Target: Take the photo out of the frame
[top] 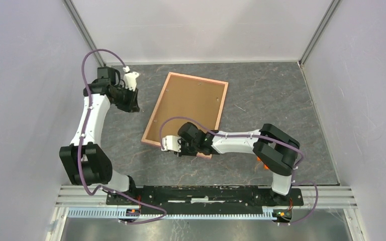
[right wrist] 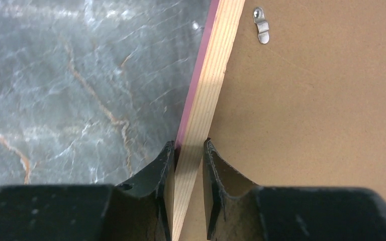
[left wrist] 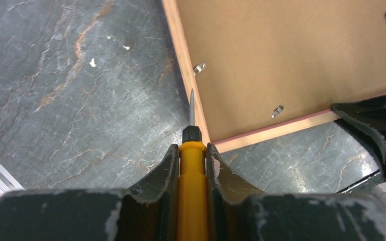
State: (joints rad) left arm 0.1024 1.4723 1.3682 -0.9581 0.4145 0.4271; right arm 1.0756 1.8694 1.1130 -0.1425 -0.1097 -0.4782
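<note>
Screwdriver (left wrist: 192,175) is held in left claw (left wrist: 191,150), tip beside frame (left wrist: 291,60) edge; its near rim is pinched by right claw (right wrist: 187,148).

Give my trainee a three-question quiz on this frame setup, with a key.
1. True or false: the frame lies with its brown back facing up.
2. The left gripper holds: A a screwdriver, B a brush, C nothing.
3. Fill in: the right gripper is clamped on the frame's ____.
Key: 1 true; 2 A; 3 rim.
</note>
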